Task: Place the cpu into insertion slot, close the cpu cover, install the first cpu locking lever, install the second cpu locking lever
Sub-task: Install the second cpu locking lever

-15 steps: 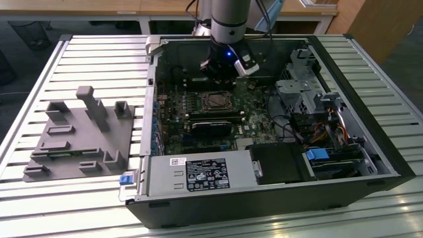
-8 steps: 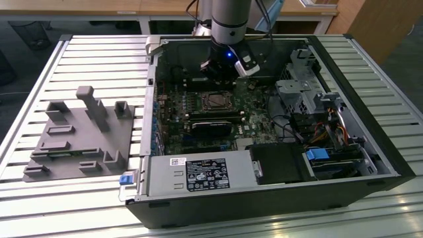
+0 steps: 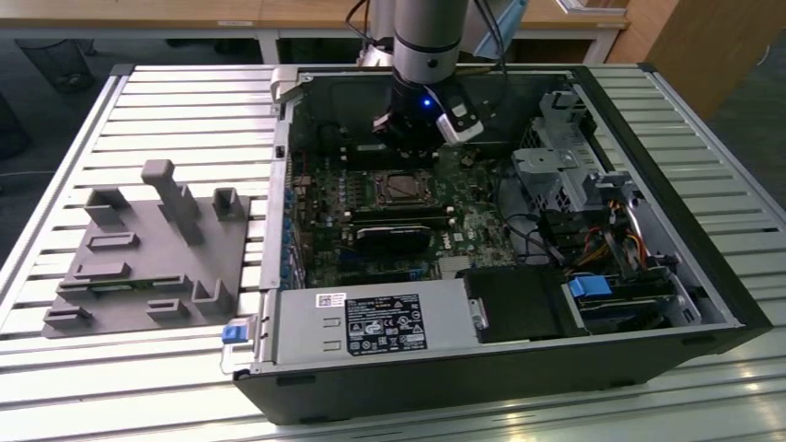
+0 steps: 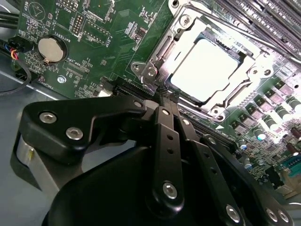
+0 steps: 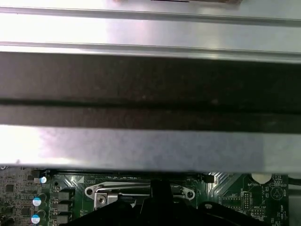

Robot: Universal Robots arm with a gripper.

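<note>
- The cpu sits flat in the slot on the green board, its pale top showing through the window of the cover; the cover lies down over it, so seating and closing look done.
- In the second wrist view the gripper has its black fingers drawn together into a narrow tip, with nothing seen between them. That tip rests right at the socket's edge, beside a screwed corner of the frame, which suits pushing a thin lever rather than carrying a part.
- I judge the work to be at the lever stage; whether either lever is latched I cannot tell.
- In the first wrist view the same tip hangs just over the socket's metal bar, with the case wall close behind it.
- In the exterior view the arm reaches straight down into the open case, above the socket, near the rear wall.
- The case lies on its side on the slatted surface, so the board faces up for work from above.
- A grey fixture stands on the surface at the exterior view's left, close beside the case.
</note>
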